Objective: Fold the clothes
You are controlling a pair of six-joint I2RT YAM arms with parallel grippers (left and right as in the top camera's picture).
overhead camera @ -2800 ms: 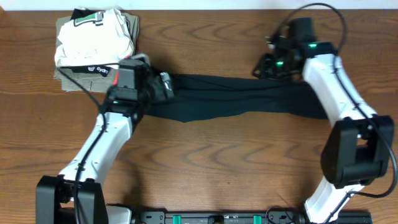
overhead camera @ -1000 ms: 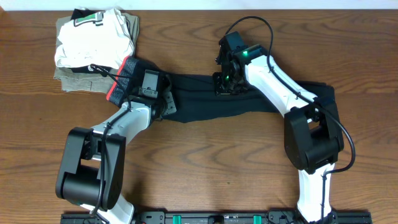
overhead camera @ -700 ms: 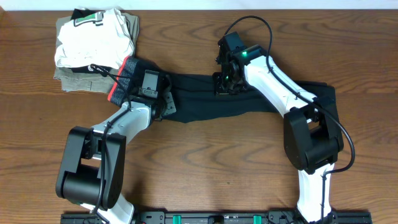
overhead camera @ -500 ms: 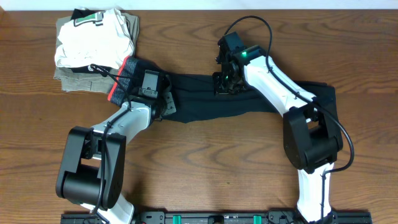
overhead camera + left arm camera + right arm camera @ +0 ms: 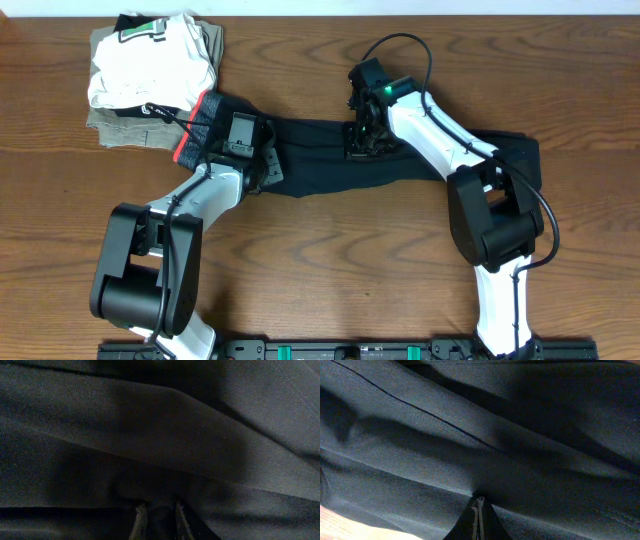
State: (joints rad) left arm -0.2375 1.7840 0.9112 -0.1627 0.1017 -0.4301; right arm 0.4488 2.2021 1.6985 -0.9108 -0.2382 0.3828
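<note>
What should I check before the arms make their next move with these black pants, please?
1. Grip of the right tool on the pants: ok, shut on cloth.
2. Grip of the left tool: ok, cloth sits in it.
3. Cloth lying smooth: not ok, wrinkled along the middle.
4. Gap between the waistband and the folded stack: cannot tell, they lie very close.
5. Layers caught by each tool: cannot tell.

Bare brown wooden surface (image 5: 340, 270) lies between the white left arm (image 5: 195, 205) and right arm (image 5: 440, 140), nearer than the soft black pants (image 5: 320, 170). Folded white and khaki garments (image 5: 150, 70) fill the far left corner.
</note>
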